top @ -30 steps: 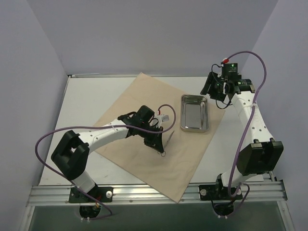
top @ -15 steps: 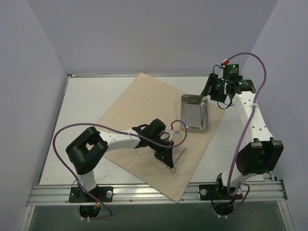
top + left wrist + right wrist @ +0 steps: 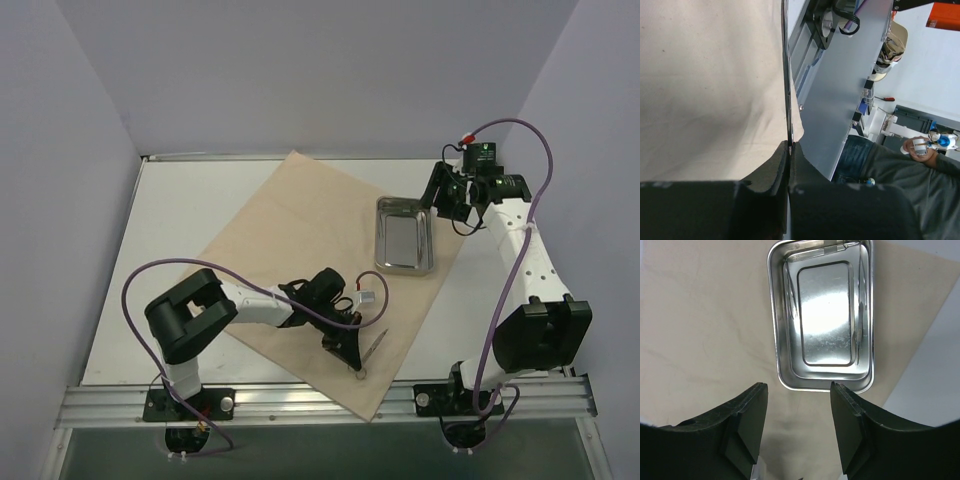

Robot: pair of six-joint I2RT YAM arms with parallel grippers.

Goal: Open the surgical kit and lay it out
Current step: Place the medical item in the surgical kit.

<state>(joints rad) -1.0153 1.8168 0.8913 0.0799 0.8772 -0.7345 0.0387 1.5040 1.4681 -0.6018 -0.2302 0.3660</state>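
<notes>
the left fingers [image 3: 350,352], clamped on a thin metal instrument [image 3: 374,347], have carried it from mid-sheet toward the near edge of the spread wrap sheet [image 3: 290,220]. the right fingers [image 3: 441,195] hover half open above the steel tray [image 3: 824,320].

White arm links [image 3: 525,255], black joints [image 3: 540,335], looping purple cables [image 3: 515,121], green light [image 3: 484,153]

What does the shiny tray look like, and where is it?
The tray is a rectangle of shiny steel with rounded corners, a raised rim and a flat floor that mirrors the light. It sits flat on the tan wrap sheet, near the sheet's right corner. The right claw hangs open close by, not touching it.
</notes>
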